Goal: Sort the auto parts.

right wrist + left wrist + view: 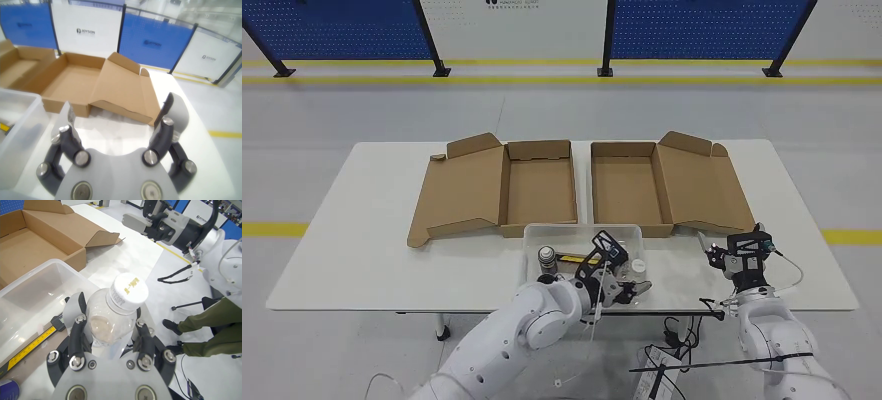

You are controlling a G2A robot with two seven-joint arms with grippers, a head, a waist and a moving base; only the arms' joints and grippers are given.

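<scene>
Though its lower body is hidden between the left gripper's (109,308) clasping fingers (72,306), the clear bottle (105,328) hangs at the plastic bin's (62,263) rim; yellow print marks its white cap (129,291). The right gripper (119,102) gapes wide over the table (117,130).

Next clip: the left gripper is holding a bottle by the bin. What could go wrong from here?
1. The left gripper grips the clear plastic bottle with a white cap at its smooth, tapering shoulder; it may slip or tilt in transit.
2. The bottle hangs close to the rim of the translucent plastic bin and could clip it.
3. The open right gripper sits over the table near the right brown cardboard box; a path there might cross it.
</scene>
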